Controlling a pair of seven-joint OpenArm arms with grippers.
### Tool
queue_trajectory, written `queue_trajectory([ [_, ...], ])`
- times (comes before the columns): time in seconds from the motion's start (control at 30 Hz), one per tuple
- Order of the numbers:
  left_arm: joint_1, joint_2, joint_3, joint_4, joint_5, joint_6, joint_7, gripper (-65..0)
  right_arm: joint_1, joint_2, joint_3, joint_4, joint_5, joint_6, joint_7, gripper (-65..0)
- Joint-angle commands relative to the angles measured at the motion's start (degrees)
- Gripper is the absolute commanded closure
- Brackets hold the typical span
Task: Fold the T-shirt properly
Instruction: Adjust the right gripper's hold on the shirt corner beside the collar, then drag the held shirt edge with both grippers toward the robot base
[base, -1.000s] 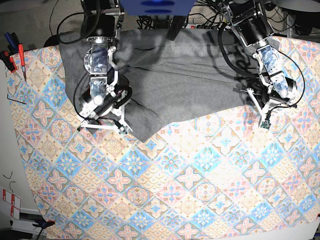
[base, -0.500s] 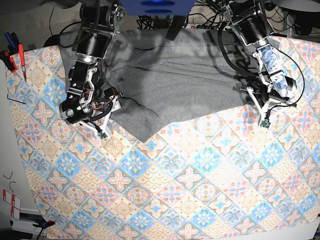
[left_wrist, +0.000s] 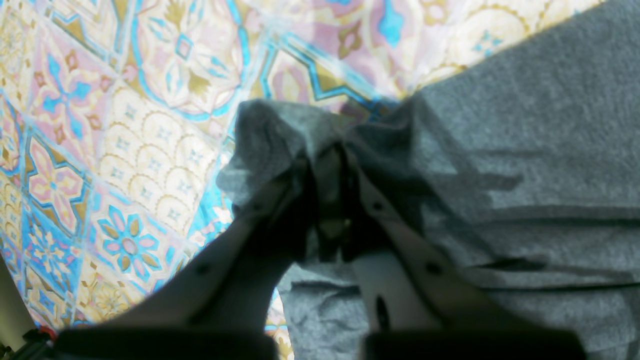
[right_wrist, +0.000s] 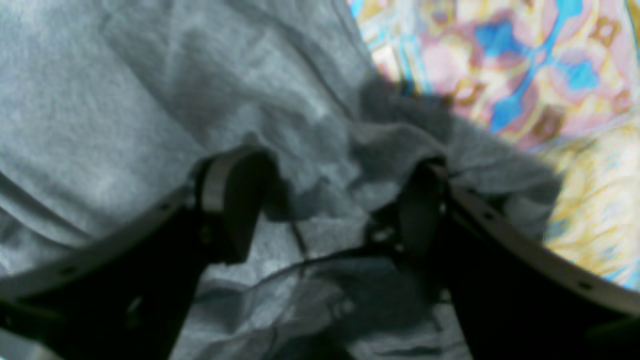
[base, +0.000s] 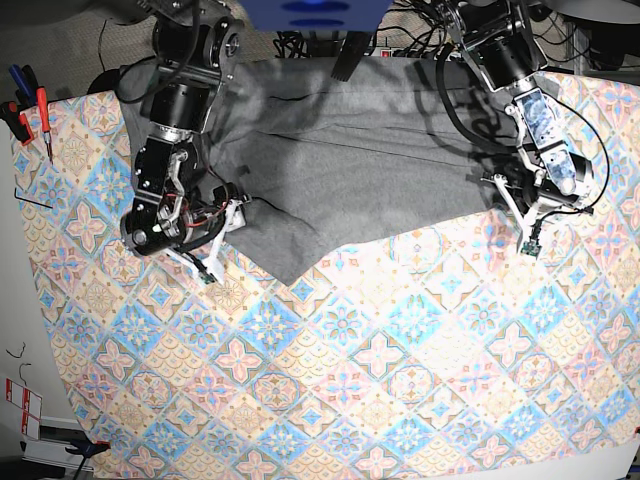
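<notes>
Since one second ago, right claw swung to T-shirt corner, jaws wide; left claw stays pinching fabric, so folding can begin.

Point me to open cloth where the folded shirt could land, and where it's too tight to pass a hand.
Free: the patterned tablecloth below the T-shirt, its whole near half. Crowded: the far edge, where the shirt spreads between both arms. The left gripper is pinching a shirt corner; the right gripper stands open over fabric. Hand tools lie at the base view's far left corner.
</notes>
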Motion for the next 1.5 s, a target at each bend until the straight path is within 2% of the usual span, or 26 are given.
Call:
queue_trajectory([
  [0.0,-0.7,-0.5,0.1,1.1,-0.2,0.3,-0.6,0.0,1.9,0.0,-1.3,0.9,0.8,0.2,0.9,-41.7],
  [0.1,-0.8,-0.5,0.1,1.1,-0.2,0.3,-0.4,0.0,2.3,0.6,-3.8,0.7,0.8,0.2,0.9,-41.6],
  [0.3,-0.9,-0.5,0.1,1.1,-0.2,0.3,-0.4,0.0,2.3,0.6,-4.6,0.7,0.8,0.2,2.5,-41.5],
  [0.37,-0.9,-0.5,0.0,1.1,-0.2,0.3,-0.4,0.0,2.1,0.7,-4.6,0.1,0.8,0.2,3.1,-39.6],
  [0.5,-0.9,-0.5,0.1,1.1,-0.2,0.3,-0.4,0.0,2.2,1.3,-4.6,-4.7,0.8,0.2,3.5,-30.5],
  [0.77,-1.1,-0.5,0.1,1.1,-0.2,0.3,-0.4,0.0,2.2,2.1,-4.6,-7.8,0.7,0.2,5.8,-1.2],
  [0.87,-1.0,-0.5,0.1,1.1,-0.2,0.3,-0.4,0.0,2.2,2.6,-4.6,-7.2,0.7,0.2,6.0,-0.8],
  [1.07,-0.8,-0.5,0.1,1.1,-0.2,0.3,-0.5,0.0,3.2,5.8,-4.6,-4.7,0.7,0.2,5.4,-0.8],
  [1.23,-0.7,-0.5,0.1,1.1,-0.2,0.3,-0.5,0.0,3.5,8.0,-4.1,-0.7,0.7,0.2,0.3,-0.8],
  [1.47,-0.7,-0.6,0.1,1.2,-0.2,0.3,-0.4,0.0,1.8,8.4,-4.0,5.6,0.7,0.2,-3.1,-0.9],
])
